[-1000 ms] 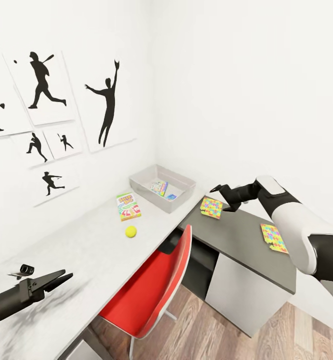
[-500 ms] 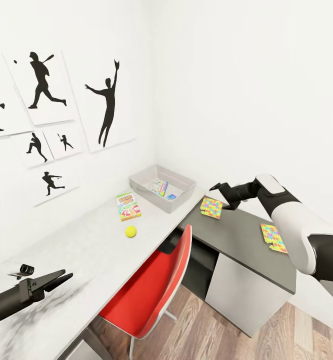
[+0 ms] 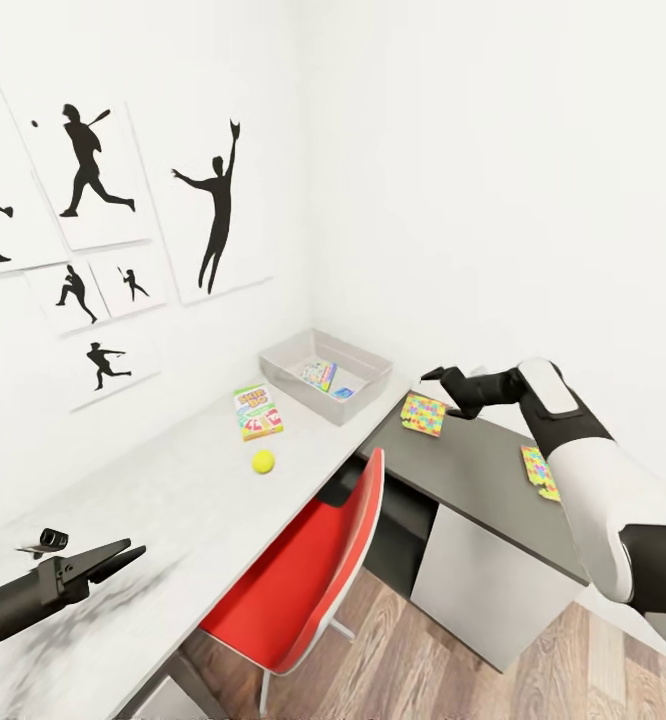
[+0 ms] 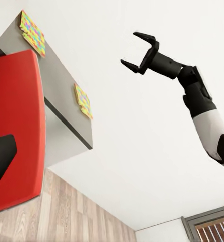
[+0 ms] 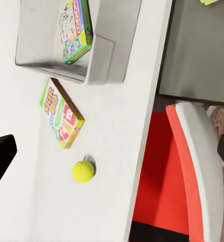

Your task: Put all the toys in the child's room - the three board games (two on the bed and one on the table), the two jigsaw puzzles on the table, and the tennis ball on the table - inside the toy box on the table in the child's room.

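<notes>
The toy box (image 3: 371,366) stands at the back corner of the pale table (image 3: 173,500) with board games (image 3: 320,375) inside, also visible in the right wrist view (image 5: 76,27). Another board game (image 3: 257,412) lies flat on the table, and the yellow tennis ball (image 3: 263,461) sits just in front of it. Two jigsaw puzzles (image 3: 423,414) (image 3: 537,470) lie on the dark desk top. My right gripper (image 3: 439,395) hovers open just right of the nearer puzzle, holding nothing; the left wrist view shows its spread fingers (image 4: 129,49). My left gripper (image 3: 133,548) hangs open and empty over the table's near end.
A red chair (image 3: 313,570) is pushed under the table where the pale top meets the dark desk (image 3: 473,480). White walls close the corner, the left one hung with silhouette posters (image 3: 213,210). Wood floor (image 3: 423,660) shows below.
My right arm has swung its elbow downward in the head view and now covers part of the far-right puzzle; its gripper rose slightly beside the nearer puzzle. The left arm is still.
</notes>
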